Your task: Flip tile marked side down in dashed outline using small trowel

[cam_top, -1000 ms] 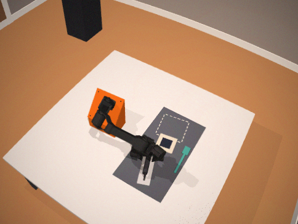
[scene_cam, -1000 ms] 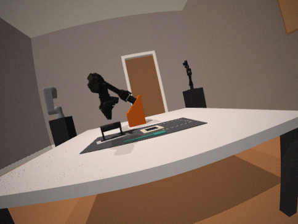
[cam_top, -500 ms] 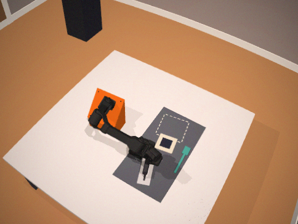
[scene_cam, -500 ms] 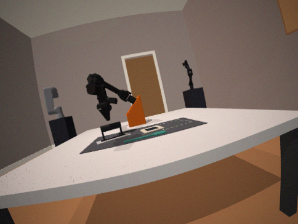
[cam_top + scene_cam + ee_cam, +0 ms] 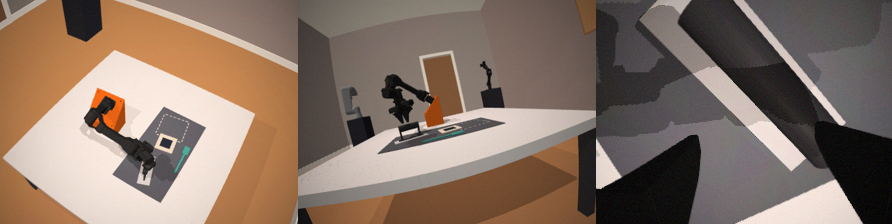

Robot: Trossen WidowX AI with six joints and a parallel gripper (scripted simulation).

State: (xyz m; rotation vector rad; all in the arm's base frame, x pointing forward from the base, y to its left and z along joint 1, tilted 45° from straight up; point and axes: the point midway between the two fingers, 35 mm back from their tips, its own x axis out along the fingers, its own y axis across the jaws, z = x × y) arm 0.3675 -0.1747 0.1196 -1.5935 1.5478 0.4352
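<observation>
The tile (image 5: 166, 143) (image 5: 450, 129), cream with a dark square facing up, lies flat on the grey mat (image 5: 160, 191) (image 5: 387, 149), across the near edge of the dashed outline (image 5: 165, 114). A trowel (image 5: 141, 181) (image 5: 409, 125) (image 5: 746, 60) with a pale flat blade and a black bar handle on two posts stands blade down on the mat, handle up, off the tile. My gripper (image 5: 404, 122) (image 5: 757, 136) is open and empty above the handle. In the wrist view the handle runs obliquely, its near end beside the right finger. The tile's underside is hidden.
A teal flat-bladed tool (image 5: 186, 151) (image 5: 458, 133) lies on the mat near its edge, beside the tile. An orange block (image 5: 103, 96) (image 5: 434, 115) stands at the arm's base on the white table (image 5: 61, 154) (image 5: 483, 144).
</observation>
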